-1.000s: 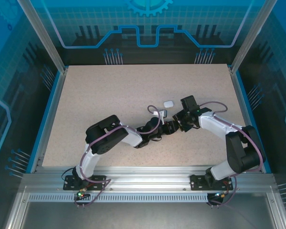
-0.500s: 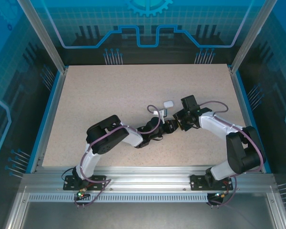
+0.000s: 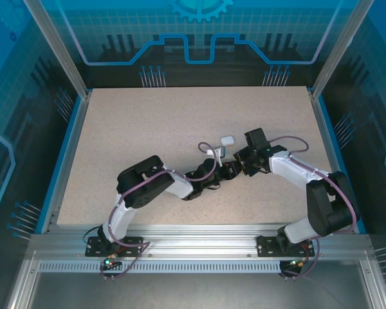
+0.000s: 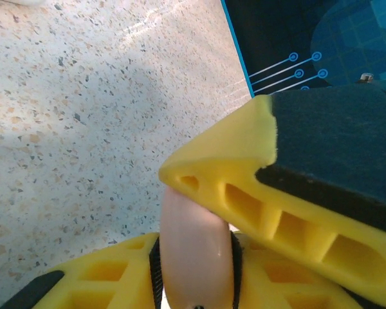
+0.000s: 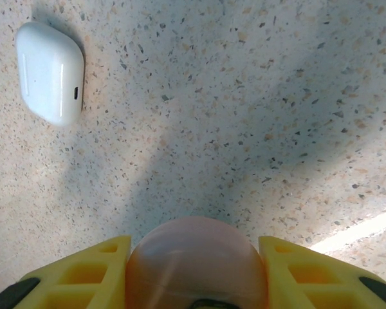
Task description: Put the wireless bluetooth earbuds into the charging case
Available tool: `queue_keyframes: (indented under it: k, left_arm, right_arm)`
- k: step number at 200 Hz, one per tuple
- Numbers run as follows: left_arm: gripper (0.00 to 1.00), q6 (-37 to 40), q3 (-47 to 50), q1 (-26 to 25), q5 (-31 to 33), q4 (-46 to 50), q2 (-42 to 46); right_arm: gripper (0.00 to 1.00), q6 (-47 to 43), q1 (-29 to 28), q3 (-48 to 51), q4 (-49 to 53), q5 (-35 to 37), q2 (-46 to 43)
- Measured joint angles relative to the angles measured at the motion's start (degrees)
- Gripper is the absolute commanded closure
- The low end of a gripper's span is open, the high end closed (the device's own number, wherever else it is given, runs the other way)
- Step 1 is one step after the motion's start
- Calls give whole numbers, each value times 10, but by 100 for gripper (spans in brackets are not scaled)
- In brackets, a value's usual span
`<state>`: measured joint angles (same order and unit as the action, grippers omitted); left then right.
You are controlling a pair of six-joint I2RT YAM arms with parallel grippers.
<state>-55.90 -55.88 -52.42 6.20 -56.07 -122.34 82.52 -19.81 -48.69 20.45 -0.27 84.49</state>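
**Both grippers on the pink case at mid-table**

On my left, the left arm reaches in from its base towards the middle of the speckled table (image 3: 148, 122). On its wrist camera I see the left gripper (image 4: 194, 277) clamped on the pink round case (image 4: 192, 219). The case stands edge-on between the two yellow fingers, and the dark pad strips press against it on both sides. A finger (image 4: 231, 174) of the other gripper lies across the top of the case, touching it.

From the overhead camera, the two arms meet nose to nose near the table's centre, with the case between them. I cannot tell whether the case is open or closed, or whether any earbuds sit inside it.

Just beyond that meeting point, the white rounded-square case (image 5: 51, 72) lies flat on the table, apart from both grippers. Its small port faces sideways.

On my right, the right arm bends in from its base. The right gripper (image 5: 194, 251) is closed on the same pink case across its wide, domed face, one yellow finger hard against each side.
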Motion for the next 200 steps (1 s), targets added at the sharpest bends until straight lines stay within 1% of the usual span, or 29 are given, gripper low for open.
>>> queue_keyframes:
  k: [38, 89, 143, 151, 180, 193, 200]
  left_arm:
    - [64, -12, 5, -4, 18, -19, -3]
    - [73, -30, 5, -8, 42, -34, -6]
    - [88, -49, 5, -11, 56, -51, -15]
    - [92, -53, 5, -12, 56, -53, -16]
    - [95, -57, 5, -12, 56, -55, -17]
    - [96, -57, 5, -12, 56, -56, -17]
    - [97, -57, 5, -12, 56, -56, -17]
  right_arm:
    - [61, 1, 0, 0, -1, -2, -3]
    - [61, 5, 0, 2, -12, -4, -4]
    - [60, 5, 0, 4, -17, -1, -4]
    - [60, 4, 0, 4, -17, -1, -4]
    - [60, 4, 0, 5, -17, 0, -4]
    - [57, 4, 0, 5, -17, 1, -5]
    - [52, 4, 0, 5, -17, 1, -5]
